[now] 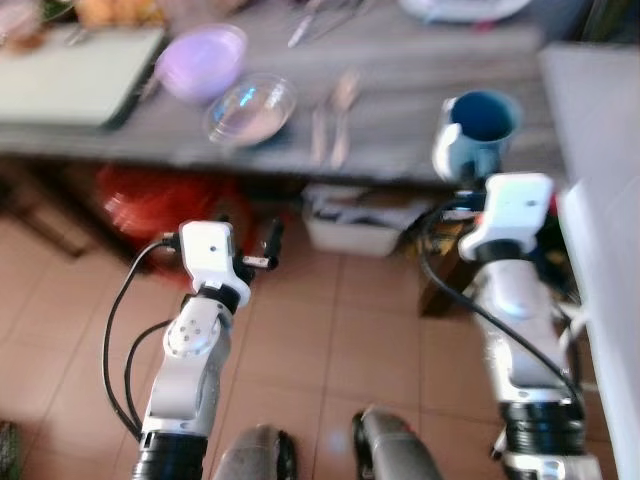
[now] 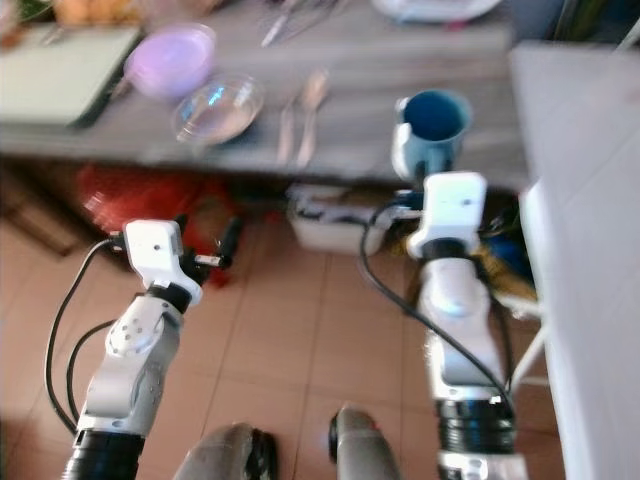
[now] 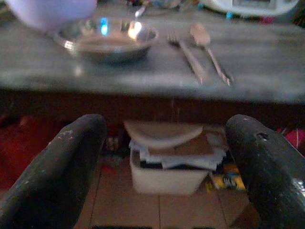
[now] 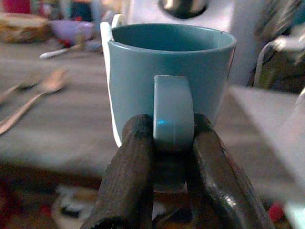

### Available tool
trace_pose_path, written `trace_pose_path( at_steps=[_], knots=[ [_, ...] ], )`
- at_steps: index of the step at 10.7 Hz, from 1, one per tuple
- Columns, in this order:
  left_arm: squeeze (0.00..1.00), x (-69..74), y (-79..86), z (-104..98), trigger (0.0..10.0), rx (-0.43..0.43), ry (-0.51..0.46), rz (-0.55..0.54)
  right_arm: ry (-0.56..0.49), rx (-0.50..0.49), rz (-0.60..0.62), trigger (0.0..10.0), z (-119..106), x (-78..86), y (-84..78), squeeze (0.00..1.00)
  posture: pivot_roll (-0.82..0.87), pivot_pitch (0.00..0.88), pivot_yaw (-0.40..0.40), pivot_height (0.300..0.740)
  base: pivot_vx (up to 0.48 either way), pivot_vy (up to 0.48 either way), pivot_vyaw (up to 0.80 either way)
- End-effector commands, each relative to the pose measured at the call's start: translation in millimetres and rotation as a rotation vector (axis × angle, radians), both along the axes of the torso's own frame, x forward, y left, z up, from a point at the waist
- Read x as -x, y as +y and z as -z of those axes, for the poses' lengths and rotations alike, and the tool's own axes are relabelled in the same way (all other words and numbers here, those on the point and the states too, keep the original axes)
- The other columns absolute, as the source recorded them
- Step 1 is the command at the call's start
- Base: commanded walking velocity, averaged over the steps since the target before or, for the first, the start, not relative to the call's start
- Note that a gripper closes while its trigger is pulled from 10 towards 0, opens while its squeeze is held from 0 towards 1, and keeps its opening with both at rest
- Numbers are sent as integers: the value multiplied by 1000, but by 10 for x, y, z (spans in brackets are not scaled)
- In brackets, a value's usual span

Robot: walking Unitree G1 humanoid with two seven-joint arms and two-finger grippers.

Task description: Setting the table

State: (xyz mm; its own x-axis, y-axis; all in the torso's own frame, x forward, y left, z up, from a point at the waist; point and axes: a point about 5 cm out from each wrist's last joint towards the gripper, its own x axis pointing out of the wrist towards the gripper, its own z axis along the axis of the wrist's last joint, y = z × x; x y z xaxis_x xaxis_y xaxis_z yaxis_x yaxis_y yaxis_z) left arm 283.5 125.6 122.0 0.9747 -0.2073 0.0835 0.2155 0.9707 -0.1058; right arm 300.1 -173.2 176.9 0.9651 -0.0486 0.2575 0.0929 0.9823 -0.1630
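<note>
Two black fingers [image 4: 128, 176] of the right gripper [image 4: 172, 143] are pinching the handle of the blue mug [image 4: 167, 71], holding it just above the near edge of the grey table [image 1: 400, 90]. Off to that gripper's left, a fork [image 3: 188, 55] and spoon [image 3: 209, 50] are lying side by side, with a metal bowl [image 1: 250, 108] and purple bowl [image 1: 200, 62] beyond them. Spread wide, the left gripper [image 3: 162, 157] is hovering in front of the table edge, facing a white bin [image 3: 167, 169] under it.

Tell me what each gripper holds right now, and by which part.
The right gripper is shut on the blue mug, pinching its handle. The left gripper is open, holding nothing.
</note>
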Motion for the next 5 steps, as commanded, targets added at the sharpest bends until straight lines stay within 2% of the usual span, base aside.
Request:
trace_pose_path(
  at_steps=[1, 4, 5],
  knots=[
    [0, 6, 99, -6, 10000, -9, -6, -40, -70, 16, -32, 10000, -130, 20, 108, 0, -47, 152, 68, 740, 371, 304, 0],
    [0, -17, 106, -31, 10000, -15, -21, -50, -108, 35, -40, 10000, -216, 1, 131, 0, -48, 140, 68, 740, 322, 323, 606],
    [0, -14, 131, -37, 10000, -23, -29, -61, -116, 37, -50, 10000, -228, 5, 146, 0, -48, 140, 68, 740, 0, 0, 800]
  ],
)
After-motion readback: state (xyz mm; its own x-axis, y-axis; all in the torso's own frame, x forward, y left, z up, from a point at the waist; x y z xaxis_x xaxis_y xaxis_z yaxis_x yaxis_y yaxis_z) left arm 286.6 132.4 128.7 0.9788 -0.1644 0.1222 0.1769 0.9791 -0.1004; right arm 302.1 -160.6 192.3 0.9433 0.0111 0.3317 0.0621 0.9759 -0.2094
